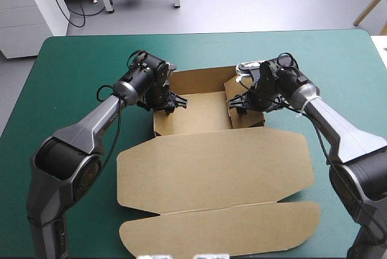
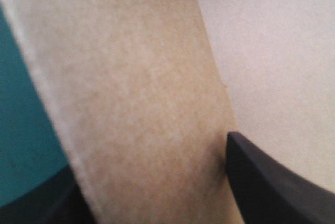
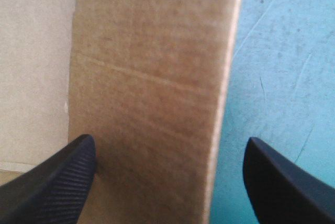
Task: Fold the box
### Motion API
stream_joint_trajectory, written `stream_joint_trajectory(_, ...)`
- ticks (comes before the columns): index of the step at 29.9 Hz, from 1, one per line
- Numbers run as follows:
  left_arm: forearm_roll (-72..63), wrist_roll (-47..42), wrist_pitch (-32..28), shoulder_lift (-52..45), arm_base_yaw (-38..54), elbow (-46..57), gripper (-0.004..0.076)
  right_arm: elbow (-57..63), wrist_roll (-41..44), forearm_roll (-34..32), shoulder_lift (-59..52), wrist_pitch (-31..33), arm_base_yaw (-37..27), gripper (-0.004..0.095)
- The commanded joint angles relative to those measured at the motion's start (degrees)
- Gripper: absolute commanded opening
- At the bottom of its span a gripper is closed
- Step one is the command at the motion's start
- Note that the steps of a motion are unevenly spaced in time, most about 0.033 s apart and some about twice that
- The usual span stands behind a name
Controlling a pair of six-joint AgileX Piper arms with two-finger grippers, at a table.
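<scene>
Straddling the raised side walls of the box (image 1: 211, 162): left gripper (image 1: 166, 101) with fingers apart over the left wall, right gripper (image 1: 240, 101) with fingers apart over the right wall, probably to push each wall straight and tuck it in. Lying mid-table on the teal-green cover (image 1: 72, 65), tray far, lid flat near.

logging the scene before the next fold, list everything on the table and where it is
box: one, brown, mid-table; tray part with raised walls on the far side, lid flat toward the near edge
table: one, teal-green cover, under the box
left gripper: one, black, jaws open astride the tray's left wall
right gripper: one, black, jaws open astride the tray's right wall
</scene>
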Motion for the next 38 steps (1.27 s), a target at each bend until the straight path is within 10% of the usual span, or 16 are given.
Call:
stream_joint_trajectory(1, 2.1, -1.7, 4.2, -3.1, -0.1, -1.5, 0.0574, -1.8, -0.6, -0.1, -2.8, -2.5, -0.2, 0.0782)
stream_joint_trajectory(28, 5.3, 11.4, 4.3, -18.5, -0.1, -17.2, 0.0551, -17.5, -3.6, -2.5, -8.6, 9.5, -2.1, 0.0783)
stream_joint_trajectory(31, 4.0, 11.4, 4.3, -23.1, -0.1, -16.3, 0.0466, -14.9, -4.0, -2.5, -10.4, 9.2, -2.1, 0.0783)
stream_joint_trajectory(38, 3.6, 12.9, 4.3, -35.3, -0.1, -10.0, -0.0003, -14.0, -4.7, -1.1, -9.7, 9.0, -2.1, 0.0783)
